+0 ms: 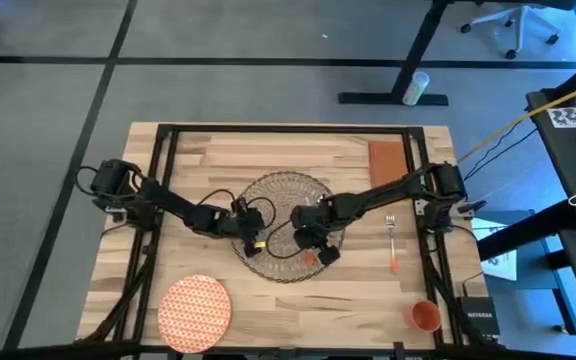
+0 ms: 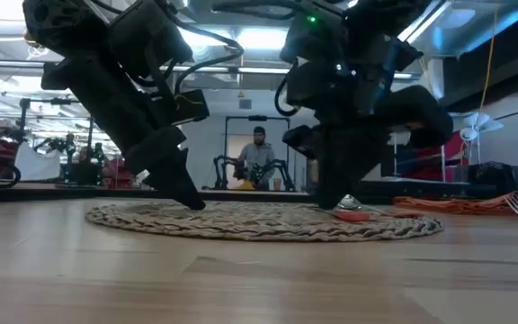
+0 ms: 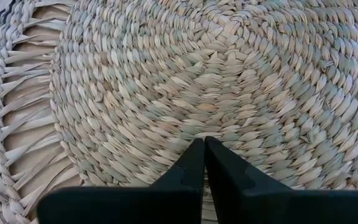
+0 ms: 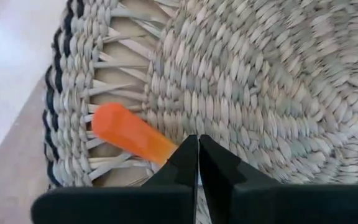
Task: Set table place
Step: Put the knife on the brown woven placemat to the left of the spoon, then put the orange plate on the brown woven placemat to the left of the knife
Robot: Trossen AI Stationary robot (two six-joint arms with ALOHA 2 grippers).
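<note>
beige woven placemat [image 1: 286, 200], orange patterned plate [image 1: 194, 311], orange cup [image 1: 425, 315].

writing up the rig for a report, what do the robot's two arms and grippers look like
Both arms are black, jointed and slim, with thin dark cables looping along them. The left gripper has a small yellow mark near its tip in the high view; the right gripper looks all dark there. In the wrist views each has two flat, matte black fingers tapering to a point. The low view shows a green light high on one arm.
</note>
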